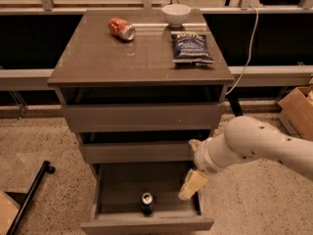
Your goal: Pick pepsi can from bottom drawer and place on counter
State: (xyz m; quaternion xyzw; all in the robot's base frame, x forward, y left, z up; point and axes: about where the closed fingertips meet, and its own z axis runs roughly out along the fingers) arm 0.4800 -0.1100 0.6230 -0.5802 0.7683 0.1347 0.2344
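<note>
Well, my gripper [191, 184] hangs over the right side of the bottom drawer [146, 225], which is pulled out. My gripper is fully open. It has hold of nothing that I can see.

The pepsi can [147, 202] stands up inside the drawer, near the front. It is below my gripper and a bit to the left in the picture, close by but not touching.

The other two drawers are above my gripper. The counter [137, 58] is high above it, on top of them. Three things sit on the counter, all far up from my gripper: a red can [121, 28] on its side to the left, a white bowl [176, 13] at the back, and a blue snack bag [191, 48] lying flat just in front of the bowl.

A cardboard box [298, 111] is on the floor, far off to the right of my gripper.
</note>
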